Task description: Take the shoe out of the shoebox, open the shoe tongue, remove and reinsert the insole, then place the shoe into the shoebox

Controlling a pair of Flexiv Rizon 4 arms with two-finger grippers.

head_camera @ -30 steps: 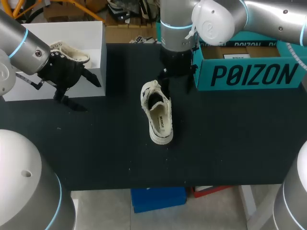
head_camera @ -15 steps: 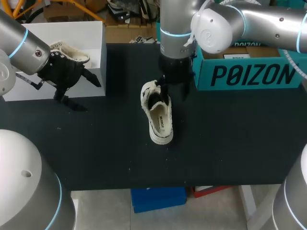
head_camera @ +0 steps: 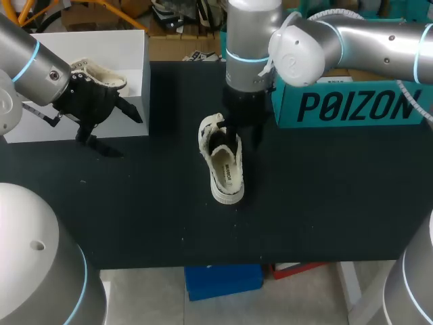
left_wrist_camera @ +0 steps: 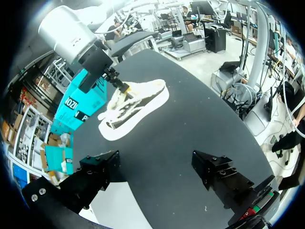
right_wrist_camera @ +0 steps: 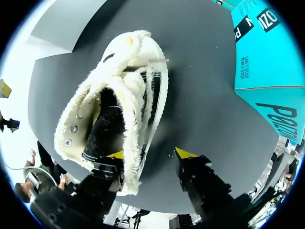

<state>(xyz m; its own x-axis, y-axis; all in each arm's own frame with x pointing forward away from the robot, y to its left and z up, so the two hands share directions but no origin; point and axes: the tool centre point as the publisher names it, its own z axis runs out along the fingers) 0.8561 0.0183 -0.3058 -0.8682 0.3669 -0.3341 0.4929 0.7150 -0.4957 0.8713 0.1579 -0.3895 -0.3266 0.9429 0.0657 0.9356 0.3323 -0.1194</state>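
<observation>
Shoe [head_camera: 222,159]: the cream low-top is sitting sole-down near the middle of the black table [head_camera: 325,203], with its opening facing up. You are looking at the right gripper [head_camera: 242,132] hanging directly over the shoe's far end, unclenched. In the right wrist view one yellow fingertip [right_wrist_camera: 116,155] is lying against the frayed collar, while the other tip is standing apart from the shoe over bare tabletop. The teal shoebox [head_camera: 352,101] is resting at the back right edge, just beside the right arm. A white box [head_camera: 135,68] is occupying the back left corner, holding a second shoe [head_camera: 101,73]. The left gripper [head_camera: 101,125] is hovering in front of that box, fingers spread and holding nothing, well apart from the shoe. Dark tabletop is showing between the shoe and the front edge.
</observation>
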